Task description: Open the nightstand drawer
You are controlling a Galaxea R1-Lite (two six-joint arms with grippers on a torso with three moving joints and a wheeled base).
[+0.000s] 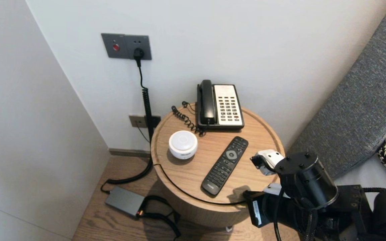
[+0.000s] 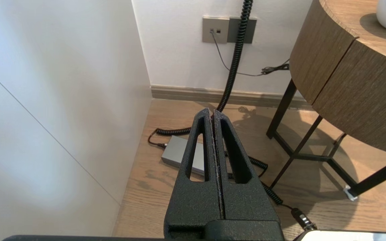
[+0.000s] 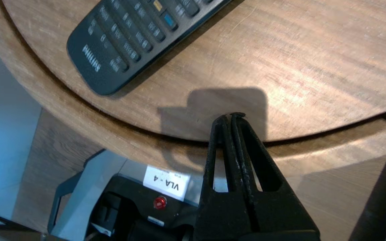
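So the left gripper (image 2: 212, 112) is parked low beside the table. Its fingers are pressed flat together with nothing in them, and it points nearly level toward the wall, above the floor where a grey power brick (image 2: 174, 151) lies.

The right gripper (image 3: 229, 116) is the busy one. It hovers just over the rim of the round wooden table (image 1: 260, 134) at roughly 5 o'clock, jaws fully closed and empty, touching nothing as far as I can see.

Nearest thing to it is the black remote (image 1: 225, 165). That lies flat on the tabletop with its butt end at about 6 o'clock and its top aimed toward 1 o'clock, near the fingertips but clear of them.

Reads to me like an approach, no contact made. Any grip on the remote would call for the fingers to spread first, then a shift toward the gripper's 9 o'clock to straddle the narrow width.

Farther back there's a white round speaker (image 1: 183, 144) at 9 o'clock and a desk phone (image 1: 219, 105) at 12, by the wall.
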